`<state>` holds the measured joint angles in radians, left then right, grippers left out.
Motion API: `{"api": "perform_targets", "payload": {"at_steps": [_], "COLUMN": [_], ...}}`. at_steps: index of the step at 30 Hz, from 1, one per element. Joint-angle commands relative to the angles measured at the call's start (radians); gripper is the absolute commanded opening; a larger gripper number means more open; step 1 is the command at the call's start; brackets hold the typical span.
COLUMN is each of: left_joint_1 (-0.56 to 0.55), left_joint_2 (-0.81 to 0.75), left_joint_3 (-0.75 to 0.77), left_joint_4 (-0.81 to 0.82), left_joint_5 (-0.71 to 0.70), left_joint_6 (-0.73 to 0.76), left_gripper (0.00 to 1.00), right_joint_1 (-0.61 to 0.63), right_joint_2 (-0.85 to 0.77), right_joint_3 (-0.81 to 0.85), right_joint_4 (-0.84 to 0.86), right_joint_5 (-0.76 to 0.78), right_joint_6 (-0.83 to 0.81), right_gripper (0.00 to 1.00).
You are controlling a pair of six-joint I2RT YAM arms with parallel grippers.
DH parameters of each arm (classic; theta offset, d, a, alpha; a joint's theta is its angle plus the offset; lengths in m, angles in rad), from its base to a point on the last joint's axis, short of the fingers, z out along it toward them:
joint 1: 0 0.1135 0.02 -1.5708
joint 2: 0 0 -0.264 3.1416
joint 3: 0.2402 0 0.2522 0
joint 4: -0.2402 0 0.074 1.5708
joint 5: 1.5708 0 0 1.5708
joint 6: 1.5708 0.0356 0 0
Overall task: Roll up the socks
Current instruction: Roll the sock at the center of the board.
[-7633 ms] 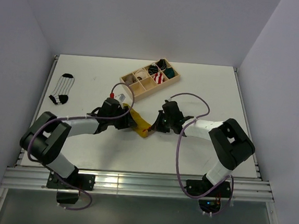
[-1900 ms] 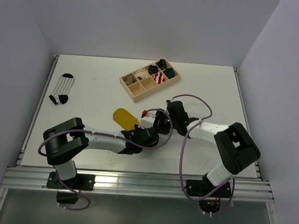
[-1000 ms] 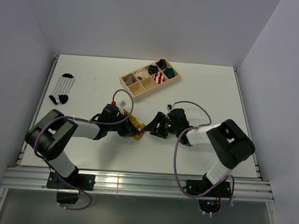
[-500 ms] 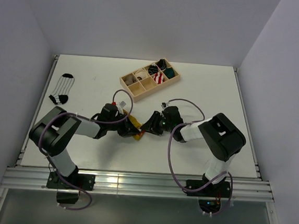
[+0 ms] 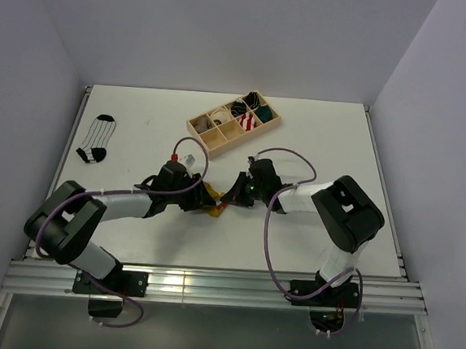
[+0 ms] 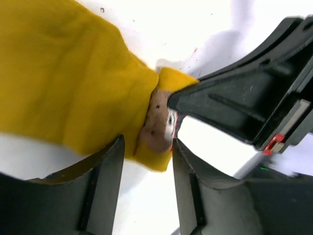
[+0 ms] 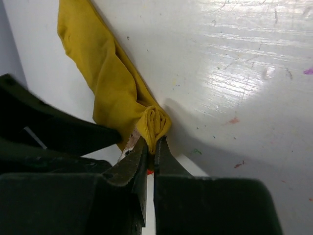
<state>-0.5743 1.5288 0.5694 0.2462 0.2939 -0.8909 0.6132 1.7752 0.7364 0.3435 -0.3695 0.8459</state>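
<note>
Between the two claws: the mustard-yellow sock lies on the white bench, its patch end bunched into a small tight roll right at the tips.
Right claw: narrow, pinched on that small roll, its fingers nearly meeting with only folded cloth between them.
Left claw: fingers apart, straddling the same end of the sock from the opposite side. Neither finger plainly presses on cloth, so I judge it open rather than gripping.
Rest of the sock: trails flat away from the right claw's tips and off to one side of the left claw's tips, unrolled.
Striped sock: well apart, out beyond the left arm's far side, flat and untouched.
Wooden tray: beyond both claws, near but not touching, with rolled bundles in its compartments.
Step in hand: starting the roll on the yellow sock. By my reading, most of the job is done.
Risk, slip: the pinch is on a thin fold, so turning the wrist could pull the cloth free and let the roll spring open.
Risk, drag: with nothing pinning the flat length, the whole sock may slide along the bench instead of winding.
Risk, clash: the tips of the two claws are just beside each other. A small move by either could knock them together or trap the wrong layer.
</note>
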Motion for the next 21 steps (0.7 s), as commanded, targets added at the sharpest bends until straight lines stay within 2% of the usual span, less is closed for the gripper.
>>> {"api": "perform_targets", "payload": {"at_steps": [1,3,4,5,6,12,15,21], "left_joint_1": [-0.086,-0.142,-0.203,-0.232,-0.293,-0.501,-0.542,-0.564], "left_joint_2": [-0.116,-0.140,-0.151,-0.154,-0.150,-0.069,0.003,0.135], "left_joint_3": [0.050,0.076,0.086,0.095,0.116,0.222,0.271,0.313], "left_joint_4": [-0.166,-0.206,-0.214,-0.222,-0.243,-0.300,-0.338,-0.344], "left_joint_5": [-0.285,-0.375,-0.428,-0.514,-0.566,-0.882,-0.962,-1.006], "left_joint_6": [0.125,0.150,0.176,0.193,0.207,0.283,0.291,0.299], "left_gripper": [0.50,0.51,0.51,0.52,0.52,0.53,0.54,0.50], "right_joint_1": [0.010,0.014,0.014,0.019,0.023,0.033,0.033,0.033], "right_joint_2": [-0.046,-0.057,-0.057,-0.060,-0.060,-0.051,-0.054,-0.049], "right_joint_3": [0.050,0.069,0.090,0.099,0.116,0.159,0.161,0.164], "right_joint_4": [-0.201,-0.266,-0.287,-0.303,-0.332,-0.385,-0.385,-0.379], "right_joint_5": [0.089,0.112,0.118,0.122,0.129,0.121,0.113,0.095], "right_joint_6": [-0.068,-0.071,-0.074,-0.076,-0.079,-0.085,-0.085,-0.085], "right_gripper": [0.00,0.00,0.00,0.00,0.00,0.00,0.00,0.00]}}
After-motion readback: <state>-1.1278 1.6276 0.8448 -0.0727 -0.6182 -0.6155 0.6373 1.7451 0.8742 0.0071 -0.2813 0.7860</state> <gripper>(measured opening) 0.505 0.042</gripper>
